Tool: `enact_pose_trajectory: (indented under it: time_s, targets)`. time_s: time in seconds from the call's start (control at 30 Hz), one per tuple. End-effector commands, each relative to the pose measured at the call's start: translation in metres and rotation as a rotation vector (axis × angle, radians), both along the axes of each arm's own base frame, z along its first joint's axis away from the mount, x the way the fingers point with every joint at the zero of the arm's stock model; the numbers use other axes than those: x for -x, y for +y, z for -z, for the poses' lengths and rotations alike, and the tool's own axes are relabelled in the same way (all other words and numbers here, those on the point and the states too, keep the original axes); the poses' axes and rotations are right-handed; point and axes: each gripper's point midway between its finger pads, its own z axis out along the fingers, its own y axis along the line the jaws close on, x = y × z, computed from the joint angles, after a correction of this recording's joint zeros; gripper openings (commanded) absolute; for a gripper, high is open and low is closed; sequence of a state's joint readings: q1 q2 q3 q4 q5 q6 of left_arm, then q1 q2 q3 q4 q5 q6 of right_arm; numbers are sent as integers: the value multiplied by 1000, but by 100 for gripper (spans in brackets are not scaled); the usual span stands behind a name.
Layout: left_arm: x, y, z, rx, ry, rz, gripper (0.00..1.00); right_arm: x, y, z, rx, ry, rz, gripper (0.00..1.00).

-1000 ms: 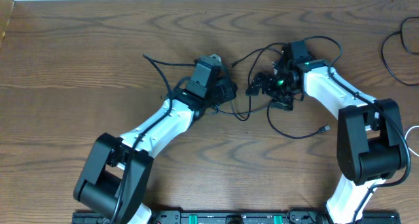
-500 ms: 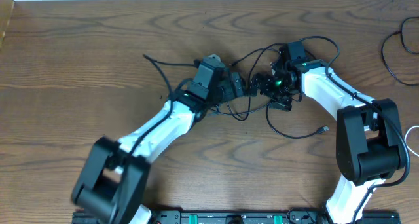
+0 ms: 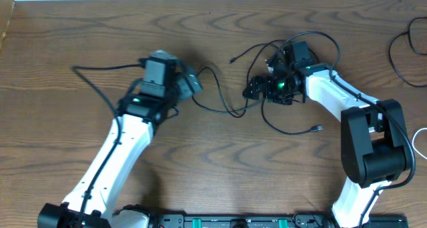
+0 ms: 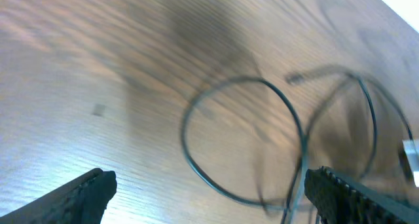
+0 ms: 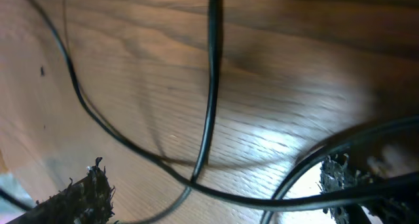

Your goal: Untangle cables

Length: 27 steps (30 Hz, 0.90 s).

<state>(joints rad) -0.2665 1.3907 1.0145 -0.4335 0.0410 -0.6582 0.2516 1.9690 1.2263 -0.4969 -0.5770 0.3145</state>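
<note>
Thin black cables (image 3: 223, 110) lie tangled in the middle of the wooden table (image 3: 80, 28). One loop runs from my left gripper (image 3: 193, 81) over to my right gripper (image 3: 253, 90). Another strand curves down to a small plug end (image 3: 319, 128). In the left wrist view the left gripper (image 4: 209, 198) is open, and a cable loop (image 4: 185, 135) lies on the wood ahead of it, untouched. The right gripper (image 5: 213, 191) is open too. Several cable strands (image 5: 213, 73) cross the gap between its frayed pads (image 5: 82, 198), with none pinched.
A separate black cable (image 3: 395, 51) loops at the table's far right edge. A bit of white cord (image 3: 420, 136) shows at the right border. The left arm's own black wire (image 3: 100, 68) trails out to the left. The wall edge runs along the top.
The left gripper opened, let go of the cable and swung back to the left, leaving a stretched loop behind. The right gripper shifted slightly left and stayed open.
</note>
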Motion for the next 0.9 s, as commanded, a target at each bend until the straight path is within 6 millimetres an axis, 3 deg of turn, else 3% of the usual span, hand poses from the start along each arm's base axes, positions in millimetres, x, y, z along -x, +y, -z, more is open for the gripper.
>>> enact_pose_trajectory:
  time_s: [0.0,0.23,0.33,0.53,0.67,0.8,0.87]
  targets:
    - [-7,27,-3,54,8,-179,98,8,10,3,-27,-74,-153,99]
    - [-8,17,31,57,105,-190,98,7,5,11,44,-49,-98,99]
    - [-7,8,53,73,164,-212,98,10,12,10,43,-55,-124,99]
    - [-18,-31,69,173,178,-117,97,15,19,12,69,-98,-198,99]
    - [-25,-53,81,218,176,-122,81,15,19,12,70,-110,-216,99]
    - [-32,-78,85,257,149,-97,57,16,18,13,72,-103,-215,99]
    - [-37,-97,83,275,108,-55,56,18,18,13,74,-103,-227,99]
